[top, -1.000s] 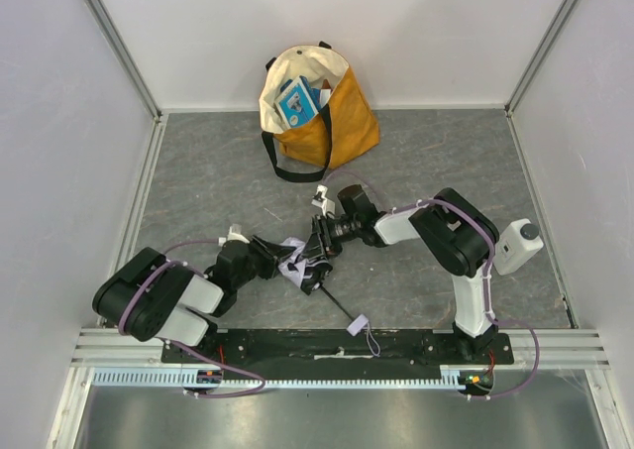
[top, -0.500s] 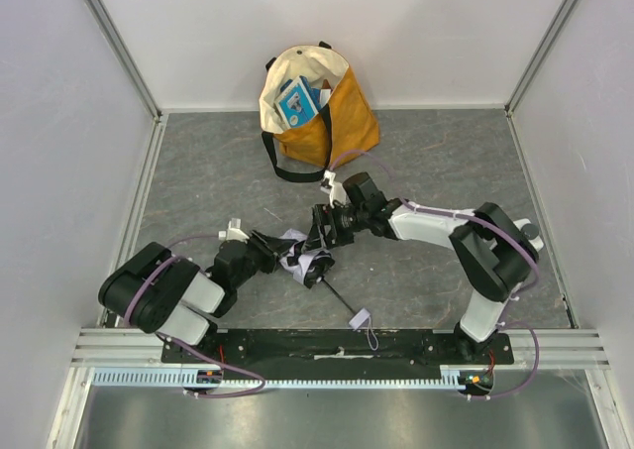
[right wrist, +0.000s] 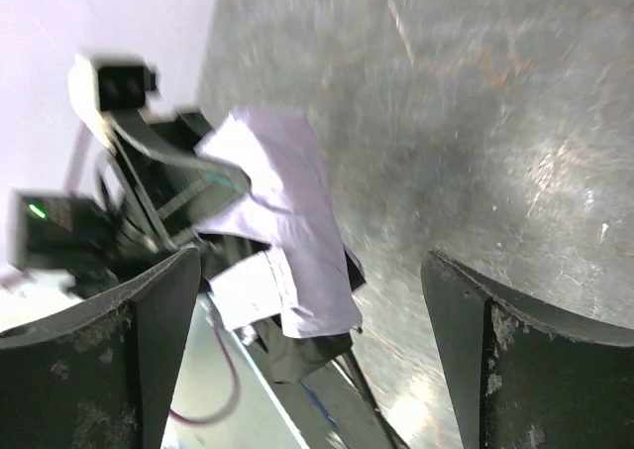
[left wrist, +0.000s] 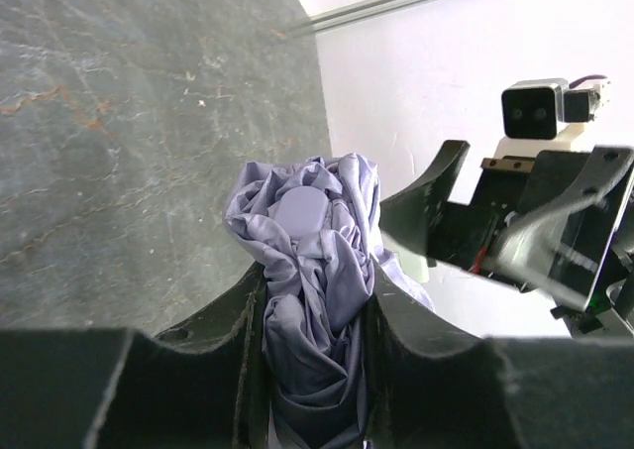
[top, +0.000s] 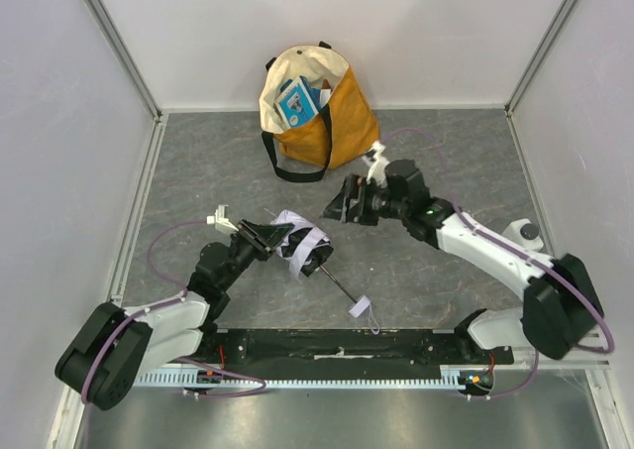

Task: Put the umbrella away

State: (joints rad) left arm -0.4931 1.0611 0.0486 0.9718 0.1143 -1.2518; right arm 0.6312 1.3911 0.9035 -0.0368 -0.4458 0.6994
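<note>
The umbrella is a folded bundle of pale lavender fabric, with its black shaft slanting down to a small strap near the front rail. My left gripper is shut on the canopy. In the left wrist view the bunched umbrella fabric fills the gap between both fingers of the left gripper. My right gripper hangs wide open up and to the right of the bundle, apart from it. The right wrist view shows the umbrella ahead of the empty right gripper.
A mustard-and-cream tote bag stands open at the back wall with a blue-and-white packet inside and a black strap on the floor. Grey walls close in the left, right and back sides. The metal rail runs along the front.
My right gripper has opened wide, let go of the umbrella and pulled back up and to the right. My left arm has risen, lifting the umbrella higher.
</note>
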